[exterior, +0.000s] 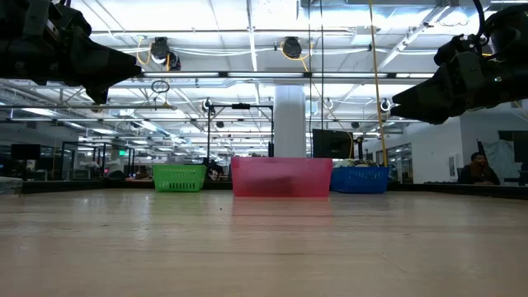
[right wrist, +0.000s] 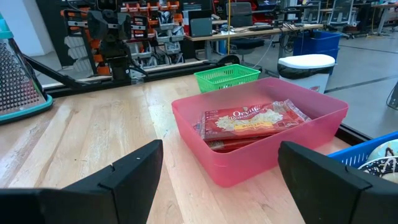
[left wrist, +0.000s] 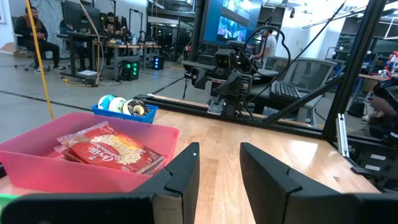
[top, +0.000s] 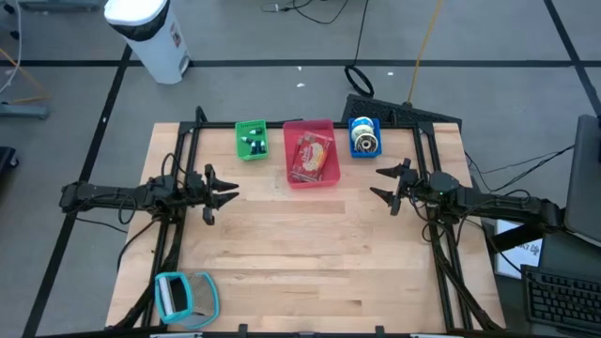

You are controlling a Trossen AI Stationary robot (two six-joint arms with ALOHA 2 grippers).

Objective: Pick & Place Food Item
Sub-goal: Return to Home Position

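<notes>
Red bin (top: 315, 182) is holding popcorn bags (top: 312, 155); left gripper (top: 223, 192) and right gripper (top: 377, 182) are hovering beside it, fingers apart, empty.

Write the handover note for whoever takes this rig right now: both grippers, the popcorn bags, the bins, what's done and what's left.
Left gripper: open, empty, raised over the left of the table.
Right gripper: open, empty, raised over the right side.
Red popcorn bags: lying in the red bin, which sits at the table's far edge between the green bin and the blue bin.
Done: no popcorn bag shows loose on the table, so the placing looks finished.
Left: probably only bringing both arms to home.
</notes>
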